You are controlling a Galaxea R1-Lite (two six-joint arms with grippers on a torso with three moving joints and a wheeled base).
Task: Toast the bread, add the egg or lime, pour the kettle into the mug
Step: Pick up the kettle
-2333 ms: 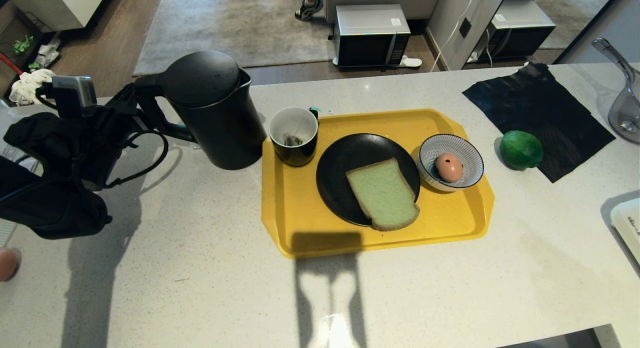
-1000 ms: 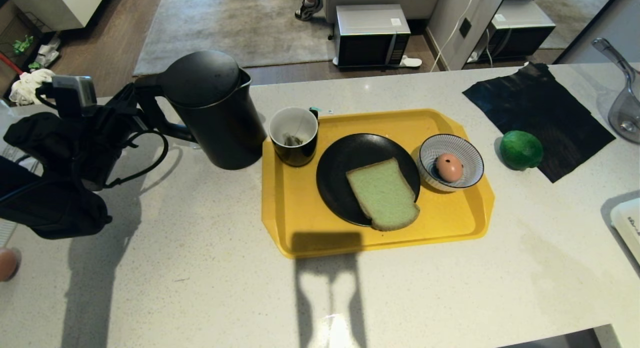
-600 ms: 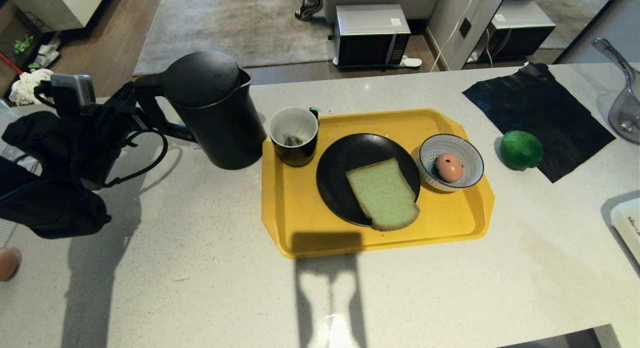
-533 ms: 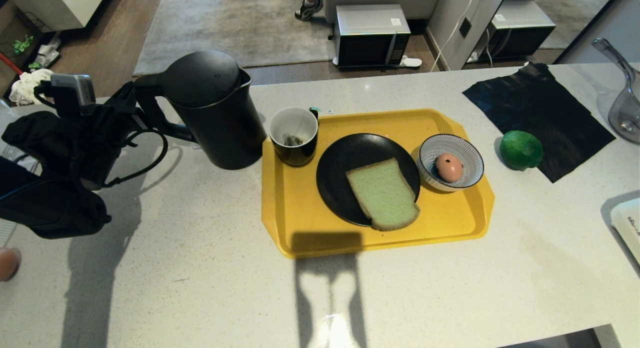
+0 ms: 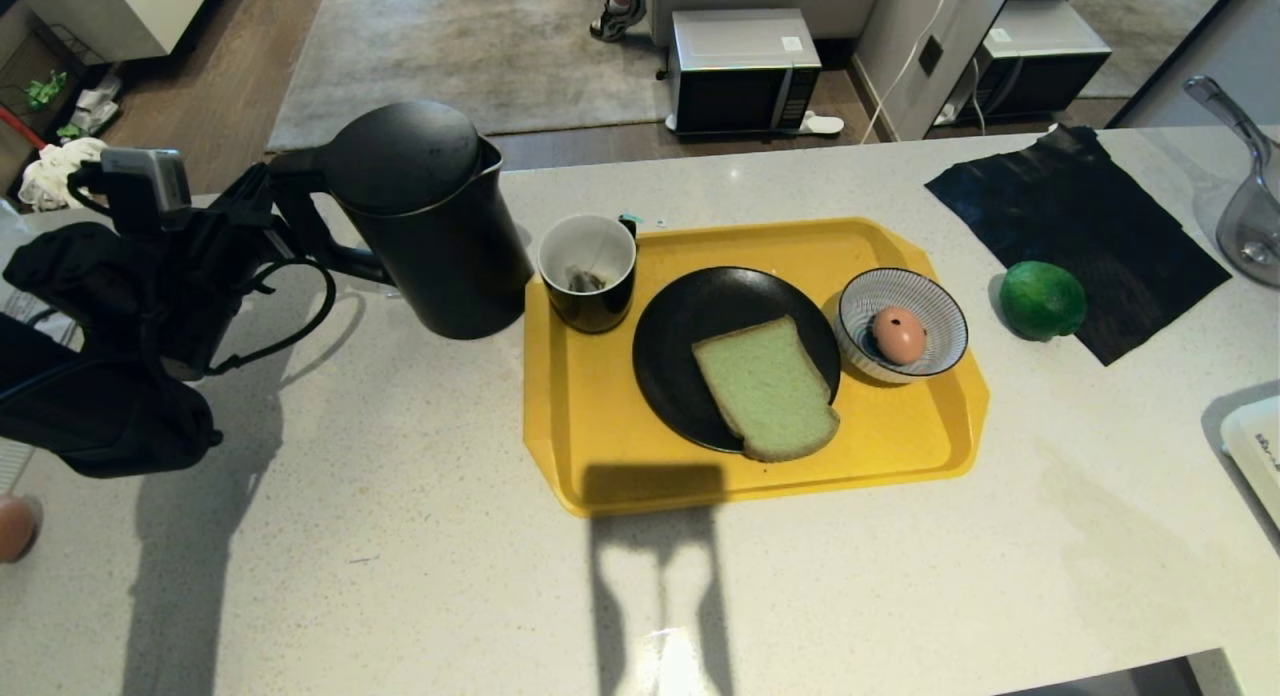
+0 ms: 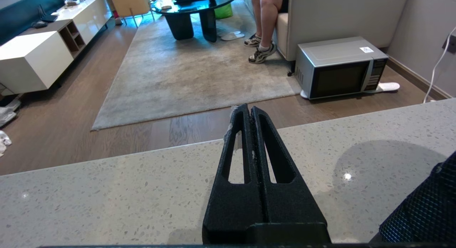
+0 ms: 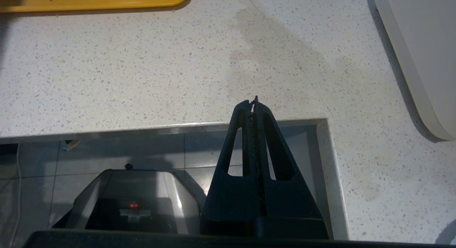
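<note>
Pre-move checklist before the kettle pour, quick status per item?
1. left gripper free: ok, shut on nothing, beside the kettle handle.
2. Kettle upright, lid on: ok.
3. mug upright on the yellow tray, teabag inside: ok.
4. bread on the black plate: ok.
5. egg in the striped bowl; lime off the tray: ok.
6. right gripper out of the way: ok, shut at the counter's near edge.
</note>
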